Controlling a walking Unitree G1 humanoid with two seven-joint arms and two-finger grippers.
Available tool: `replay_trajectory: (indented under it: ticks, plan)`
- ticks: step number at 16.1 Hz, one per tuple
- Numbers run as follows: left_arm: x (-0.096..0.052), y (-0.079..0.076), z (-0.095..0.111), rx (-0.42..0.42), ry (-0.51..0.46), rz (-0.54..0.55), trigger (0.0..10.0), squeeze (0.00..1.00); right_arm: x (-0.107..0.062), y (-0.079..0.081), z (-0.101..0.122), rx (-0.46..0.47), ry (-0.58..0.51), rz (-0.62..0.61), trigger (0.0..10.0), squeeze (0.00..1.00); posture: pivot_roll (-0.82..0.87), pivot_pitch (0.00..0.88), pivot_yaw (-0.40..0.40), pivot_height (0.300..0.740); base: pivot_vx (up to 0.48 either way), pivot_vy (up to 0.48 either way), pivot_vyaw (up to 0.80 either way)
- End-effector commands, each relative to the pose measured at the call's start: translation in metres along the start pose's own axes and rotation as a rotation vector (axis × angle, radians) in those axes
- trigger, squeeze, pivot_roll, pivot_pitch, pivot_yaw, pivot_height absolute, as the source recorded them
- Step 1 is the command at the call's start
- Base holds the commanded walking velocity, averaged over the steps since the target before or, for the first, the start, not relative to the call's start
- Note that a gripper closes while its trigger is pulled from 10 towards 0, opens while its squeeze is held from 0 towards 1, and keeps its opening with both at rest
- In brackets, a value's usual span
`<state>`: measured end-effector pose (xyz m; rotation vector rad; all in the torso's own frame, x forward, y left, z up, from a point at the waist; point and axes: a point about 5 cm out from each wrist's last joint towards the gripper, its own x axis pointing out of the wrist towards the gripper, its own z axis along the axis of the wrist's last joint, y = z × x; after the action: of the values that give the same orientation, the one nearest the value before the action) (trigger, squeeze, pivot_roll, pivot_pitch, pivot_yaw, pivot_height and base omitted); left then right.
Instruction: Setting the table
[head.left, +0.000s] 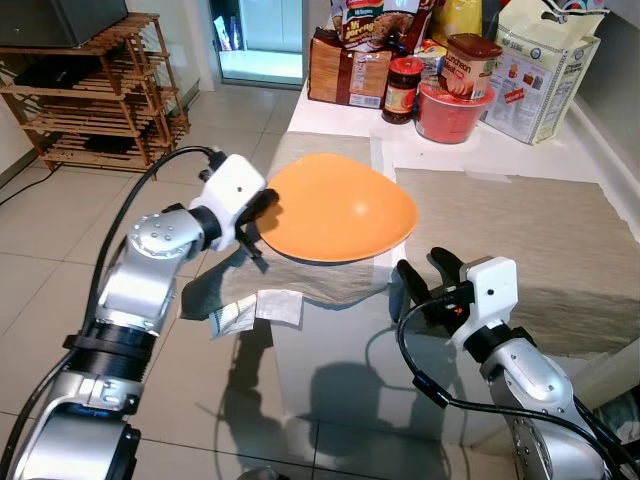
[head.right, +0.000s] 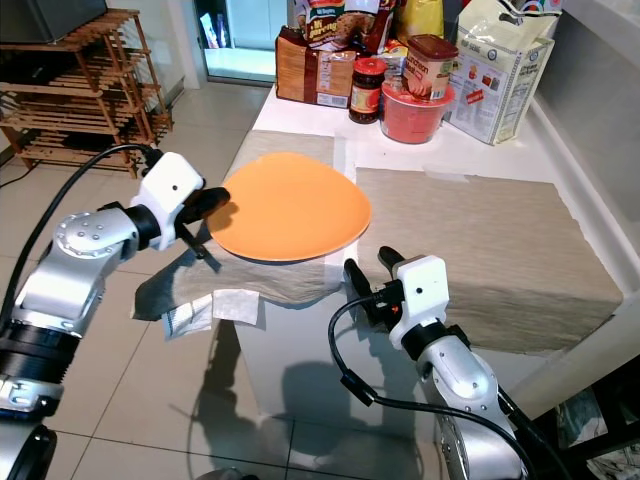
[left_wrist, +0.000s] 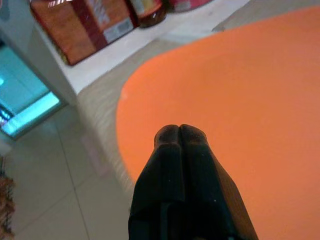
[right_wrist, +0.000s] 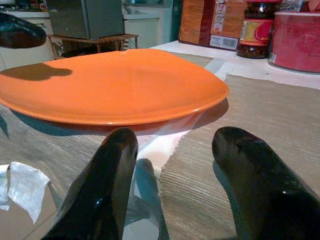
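The left gripper (head.left: 262, 222) hovers above the left rim of a wide, rounded orange plate (head.left: 340, 208), its fingers closed and holding nothing. The plate sits over the seam between 2 woven beige placemats (head.left: 520, 235) on the white table (head.left: 340, 118). At the table's near edge, the right gripper (head.left: 425, 277) hovers with its 2 fingers spread, holding nothing.
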<state>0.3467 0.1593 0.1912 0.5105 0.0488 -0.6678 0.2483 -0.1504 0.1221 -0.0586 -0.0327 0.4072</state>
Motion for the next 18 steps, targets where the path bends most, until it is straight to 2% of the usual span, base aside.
replay_trajectory:
  ticks: [1,2,3,6,9,13,18]
  plan:
    - [-0.002,-0.002,0.005,0.007,-0.018,-0.001,10.0,0.00,0.002,-0.003,0.001,-0.003,-0.009,-0.003,10.0,0.00,0.04,0.000,-0.008,0.740,0.000,0.000,0.00]
    - [-0.004,0.000,0.003,0.009,-0.008,0.009,10.0,0.00,0.002,-0.003,0.001,-0.004,-0.009,-0.003,10.0,0.00,0.04,0.000,-0.008,0.740,0.000,0.000,0.00]
    - [-0.009,0.003,-0.004,0.057,0.035,0.030,10.0,0.00,0.002,-0.003,0.001,-0.004,-0.008,-0.003,10.0,0.00,0.04,0.000,-0.006,0.740,0.000,0.000,0.00]
    - [-0.022,0.018,-0.026,-0.004,0.155,0.133,10.0,0.00,0.000,-0.001,-0.001,-0.001,0.002,0.002,10.0,0.00,0.04,0.000,-0.015,0.740,0.000,0.000,0.00]
    - [-0.021,0.010,-0.030,0.011,0.182,0.106,10.0,0.00,0.002,0.000,-0.002,0.000,0.004,0.011,10.0,0.00,0.05,0.000,-0.014,0.740,0.000,0.000,0.00]
    - [-0.021,0.008,-0.036,0.012,0.228,0.104,10.0,0.00,0.000,0.001,-0.003,0.003,0.009,0.013,10.0,0.00,0.04,0.000,-0.012,0.740,0.000,0.000,0.00]
    - [-0.015,0.001,-0.027,-0.012,0.187,0.079,10.0,0.00,0.000,0.002,-0.005,0.005,0.011,0.012,10.0,0.00,0.05,0.001,0.002,0.740,0.000,0.000,0.00]
